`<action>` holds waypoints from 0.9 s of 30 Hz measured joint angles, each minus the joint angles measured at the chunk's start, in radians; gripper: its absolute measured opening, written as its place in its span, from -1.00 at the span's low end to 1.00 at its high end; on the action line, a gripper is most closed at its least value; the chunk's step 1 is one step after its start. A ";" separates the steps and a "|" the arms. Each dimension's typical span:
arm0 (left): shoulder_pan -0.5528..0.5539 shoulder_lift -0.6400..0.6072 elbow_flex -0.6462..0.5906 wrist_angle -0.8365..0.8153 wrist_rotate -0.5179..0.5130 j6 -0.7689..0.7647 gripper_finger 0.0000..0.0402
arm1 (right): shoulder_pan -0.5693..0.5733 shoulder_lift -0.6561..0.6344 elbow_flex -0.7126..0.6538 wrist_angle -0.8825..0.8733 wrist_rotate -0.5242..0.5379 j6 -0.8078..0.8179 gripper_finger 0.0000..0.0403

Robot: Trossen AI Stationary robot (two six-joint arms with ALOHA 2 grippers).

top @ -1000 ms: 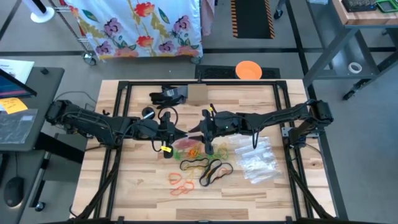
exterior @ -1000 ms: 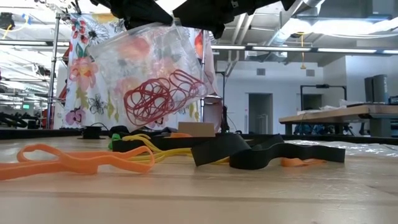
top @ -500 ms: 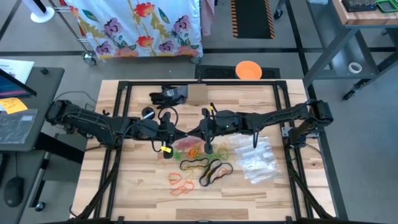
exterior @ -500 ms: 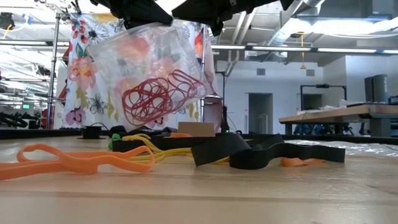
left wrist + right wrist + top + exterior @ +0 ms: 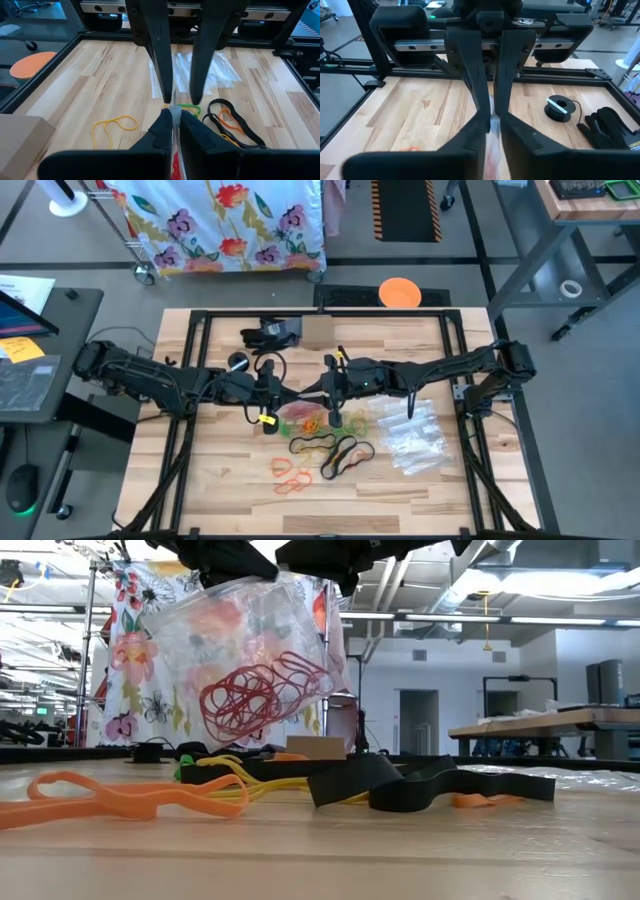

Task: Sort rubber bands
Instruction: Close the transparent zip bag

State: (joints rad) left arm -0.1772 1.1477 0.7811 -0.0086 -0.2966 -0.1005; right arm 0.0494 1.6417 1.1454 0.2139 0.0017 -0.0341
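Wooden table carries loose rubber bands and clear bags.

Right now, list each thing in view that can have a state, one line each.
clear bag: held up off the table by the left gripper, red rubber bands inside.
left gripper: shut on the bag's edge.
right gripper: slightly open at the bag's edge.
orange bands: loose on the table.
yellow bands: loose on the table.
black bands: loose on the table.
spare clear bags: flat on the table.
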 joint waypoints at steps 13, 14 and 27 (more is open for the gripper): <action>0.000 0.000 0.000 0.000 0.000 0.001 -0.96 | 0.000 0.000 0.000 -0.039 0.000 0.007 -0.33; 0.000 0.000 0.000 0.000 0.000 0.001 -0.96 | 0.000 0.000 0.000 -0.038 0.000 0.007 -0.34; 0.000 0.000 0.000 0.000 0.001 0.000 -0.96 | 0.000 0.000 0.000 -0.036 0.000 0.008 -0.45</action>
State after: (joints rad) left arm -0.1772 1.1477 0.7811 -0.0086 -0.2958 -0.1001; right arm 0.0497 1.6421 1.1454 0.1780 0.0013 -0.0261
